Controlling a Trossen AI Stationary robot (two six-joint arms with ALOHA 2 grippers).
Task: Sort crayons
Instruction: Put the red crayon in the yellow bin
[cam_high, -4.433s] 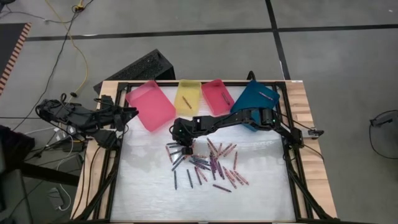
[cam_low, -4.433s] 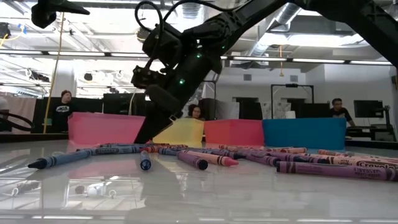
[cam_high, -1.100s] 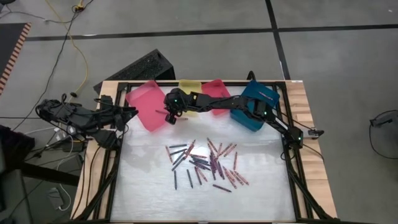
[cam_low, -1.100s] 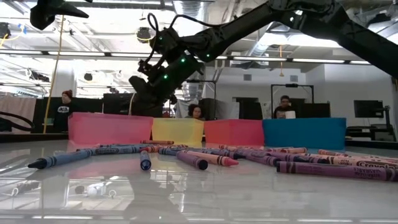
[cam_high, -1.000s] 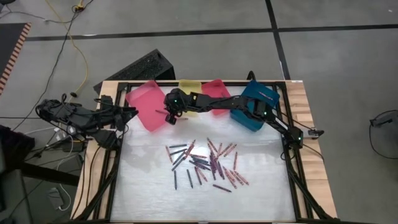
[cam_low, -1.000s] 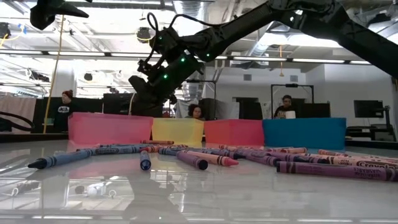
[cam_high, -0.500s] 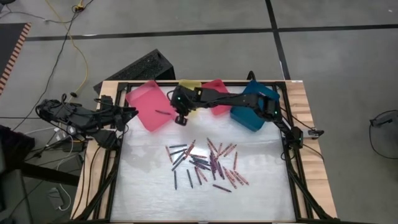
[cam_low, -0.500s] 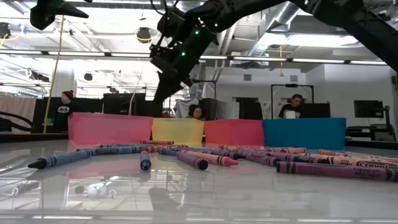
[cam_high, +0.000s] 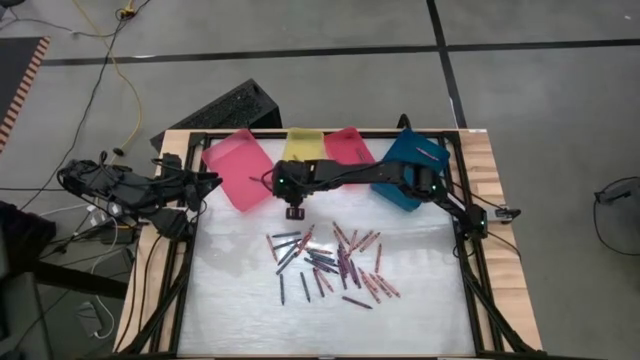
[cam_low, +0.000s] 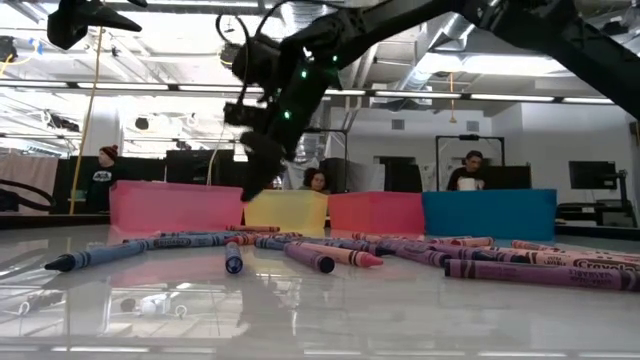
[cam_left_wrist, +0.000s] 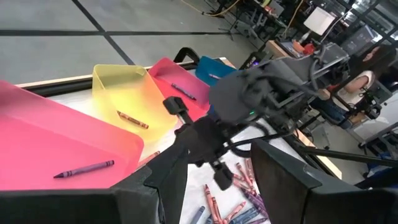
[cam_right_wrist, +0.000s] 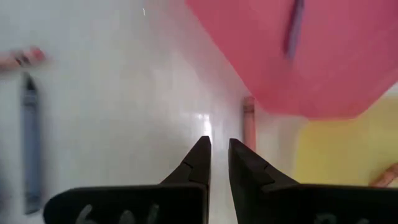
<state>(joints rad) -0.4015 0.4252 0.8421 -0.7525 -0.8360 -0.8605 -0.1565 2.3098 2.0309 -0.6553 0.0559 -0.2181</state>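
In the high view the crayons (cam_high: 330, 262) on the table (cam_high: 240, 300) are too small to tell their colours one by one, and the right arm (cam_high: 360, 177) covers a part of the yellow tray (cam_high: 300, 145) and the red tray (cam_high: 345, 143). In the right wrist view a crayon in the pink tray (cam_right_wrist: 323, 56) is blurred, and another crayon (cam_right_wrist: 30, 149) is cut off by the picture's edge. In the low view the trays' walls hide what lies inside them.

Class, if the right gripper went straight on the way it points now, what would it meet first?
Most likely the bare white table surface. The right gripper points down at it, beside the pink tray; a loose crayon lies near that line.
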